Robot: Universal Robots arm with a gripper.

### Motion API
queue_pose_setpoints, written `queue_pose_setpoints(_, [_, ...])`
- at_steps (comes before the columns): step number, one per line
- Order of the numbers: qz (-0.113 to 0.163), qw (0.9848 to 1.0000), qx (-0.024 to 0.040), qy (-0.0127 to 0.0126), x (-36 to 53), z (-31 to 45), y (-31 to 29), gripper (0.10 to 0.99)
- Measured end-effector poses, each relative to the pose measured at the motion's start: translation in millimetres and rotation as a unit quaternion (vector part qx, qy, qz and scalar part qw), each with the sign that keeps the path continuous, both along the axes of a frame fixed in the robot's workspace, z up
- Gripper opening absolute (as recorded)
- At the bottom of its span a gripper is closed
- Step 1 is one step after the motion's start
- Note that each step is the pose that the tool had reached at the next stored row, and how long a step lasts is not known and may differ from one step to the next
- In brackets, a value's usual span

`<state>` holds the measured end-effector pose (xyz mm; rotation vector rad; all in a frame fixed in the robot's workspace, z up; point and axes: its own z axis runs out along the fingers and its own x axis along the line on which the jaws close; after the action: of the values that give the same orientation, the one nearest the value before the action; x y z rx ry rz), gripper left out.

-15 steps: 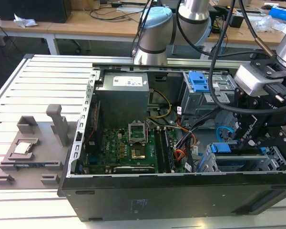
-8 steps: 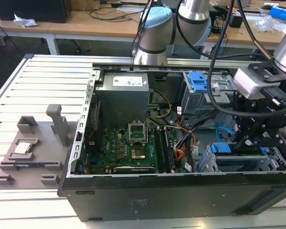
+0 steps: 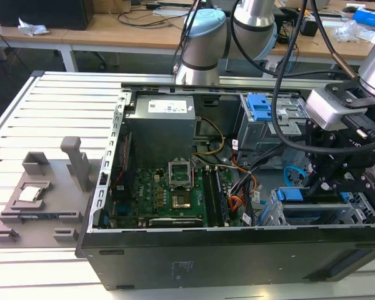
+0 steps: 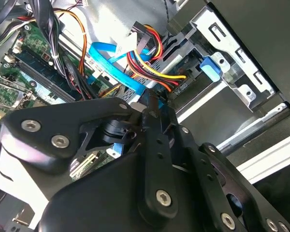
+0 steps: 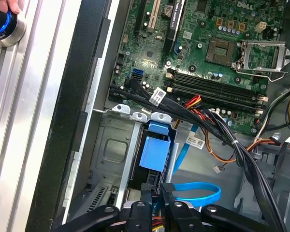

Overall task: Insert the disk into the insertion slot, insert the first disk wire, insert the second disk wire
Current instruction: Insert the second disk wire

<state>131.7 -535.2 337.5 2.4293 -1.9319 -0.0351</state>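
Open computer case on slatted surface, motherboard at middle. At exterior view's right, disk seated in insertion slot, blue carrier visible. Tool just above disk end, fingers nearly closed, pinching small black connector beside blue cable.

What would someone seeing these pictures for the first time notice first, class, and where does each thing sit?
The open computer case lies on its side on a slatted metal table, its green motherboard exposed. At the exterior view's right the black gripper reaches into the low grey drive cage. In the first wrist view its fingertips sit by a bright blue cable beside the blue-framed disk.
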Motion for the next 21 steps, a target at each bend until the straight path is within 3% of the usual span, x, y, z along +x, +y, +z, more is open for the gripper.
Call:
queue_pose_setpoints(5, [-0.001,1.0,0.0018,0.0,0.0,5.3,0.0,0.196])
queue_pose_setpoints(8, [-0.009,0.9999,0.0137,0.0,0.0,5.4,0.0,0.196])
queue_pose_setpoints(9, [-0.016,0.9996,0.022,0.0,0.1,5.4,0.0,0.196])
queue_pose_setpoints(14, [-0.04,0.999,0.0227,-0.0005,0.1,5.4,-0.5,0.196])
queue_pose_setpoints(21, [-0.041,0.9989,0.0241,-0.0005,0.0,5.4,-0.5,0.161])
